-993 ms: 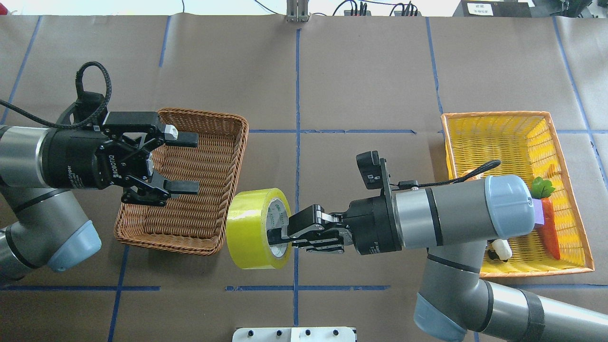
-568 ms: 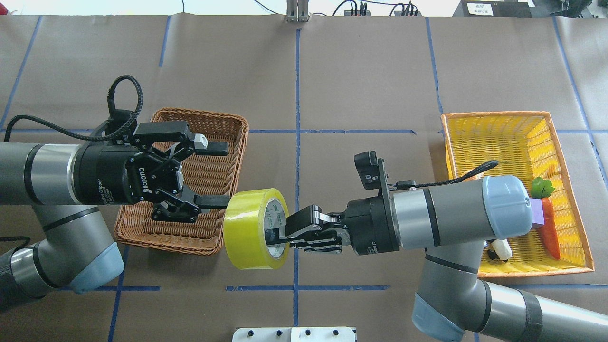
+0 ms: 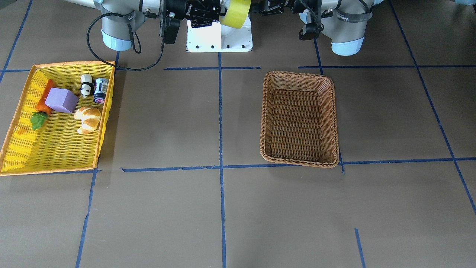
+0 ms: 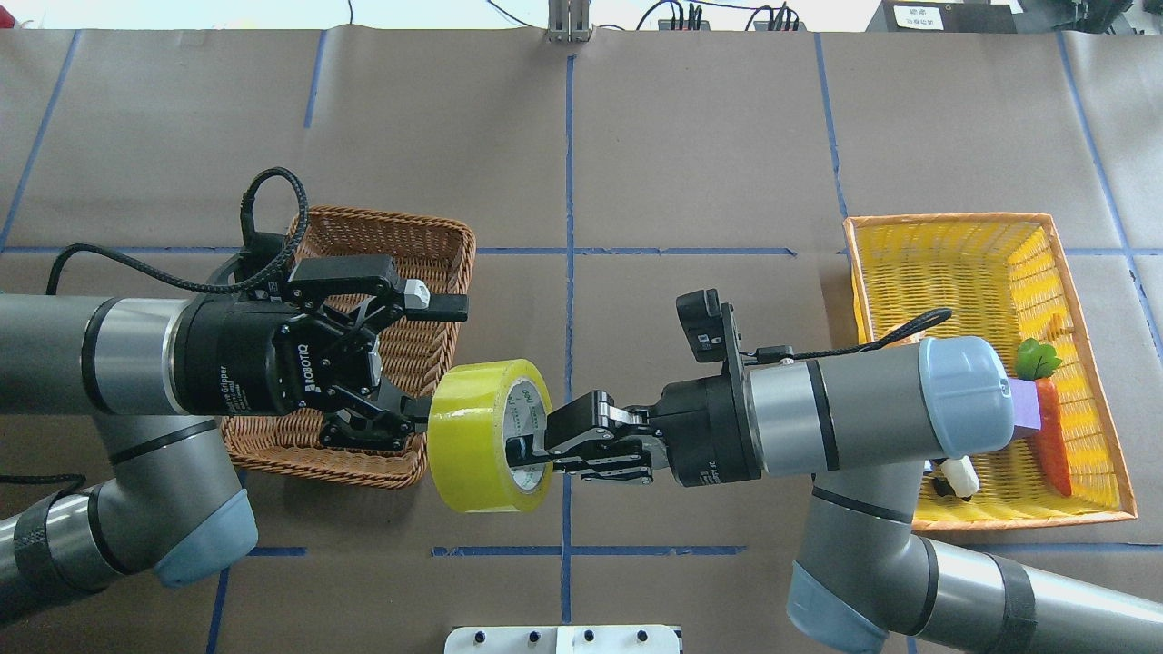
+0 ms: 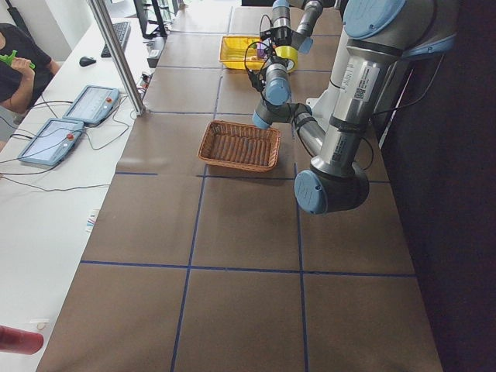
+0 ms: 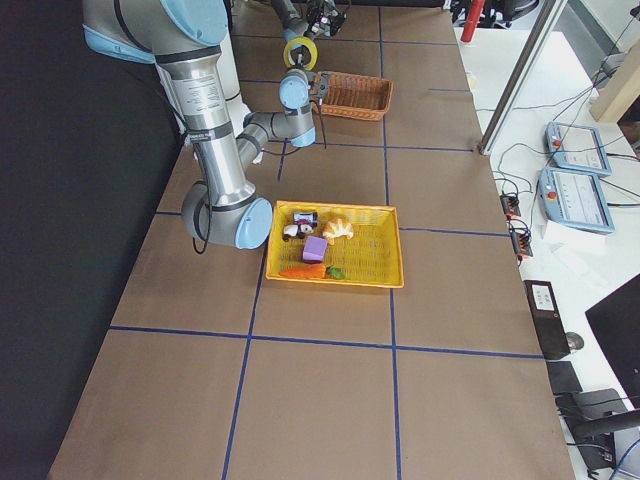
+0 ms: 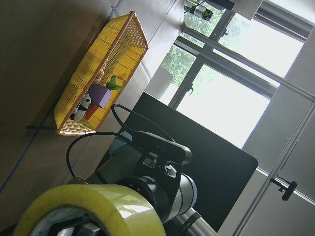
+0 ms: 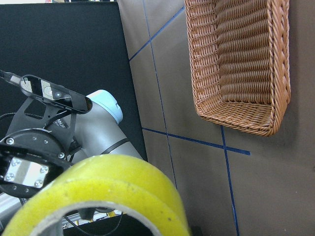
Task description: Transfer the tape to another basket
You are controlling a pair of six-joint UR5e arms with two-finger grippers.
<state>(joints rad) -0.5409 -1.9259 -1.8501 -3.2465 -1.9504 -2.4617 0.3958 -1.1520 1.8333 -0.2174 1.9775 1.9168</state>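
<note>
The yellow-green tape (image 4: 477, 436) is held in the air, on edge, just right of the brown wicker basket (image 4: 386, 222). My right gripper (image 4: 529, 454) is shut on the tape's wall, one finger inside the white core. My left gripper (image 4: 443, 359) is open above the basket's right side; its upper finger (image 4: 436, 307) is free and its lower finger reaches the tape's left face. The tape fills the bottom of the left wrist view (image 7: 93, 209) and of the right wrist view (image 8: 113, 182). The basket (image 3: 297, 75) has nothing in it.
A yellow, orange-rimmed tray (image 4: 954, 221) at the right holds a carrot (image 4: 1052, 436), a purple block (image 3: 61, 100), a croissant (image 3: 87, 118), a small panda figure and a small can. The robot's white base (image 3: 219, 37) lies under the tape.
My left arm has moved right over the basket toward the tape, and its open fingers now reach the tape's left side. My right gripper has held the tape almost still.
</note>
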